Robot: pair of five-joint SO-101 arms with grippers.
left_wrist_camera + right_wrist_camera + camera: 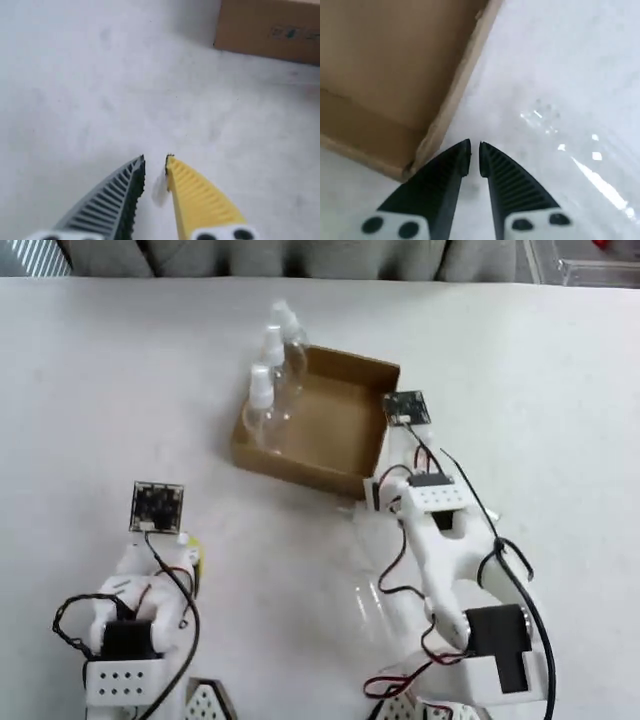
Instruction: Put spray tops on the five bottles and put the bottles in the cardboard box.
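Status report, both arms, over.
Left pincer shut, empty, over table. Right pincer shut by cardboard box corner. Three capped bottles standing in box. Clear bottle on table near right pincer.

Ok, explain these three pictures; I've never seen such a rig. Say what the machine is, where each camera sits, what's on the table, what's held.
Two small robot arms at a white table. The high view looks down from above; the other two come from a camera on each arm's wrist. A cardboard box holds three bottles with spray tops. The right gripper is beside the box, near something clear on the table, perhaps another bottle. The left gripper is over bare table. Both look shut, holding nothing I can see.
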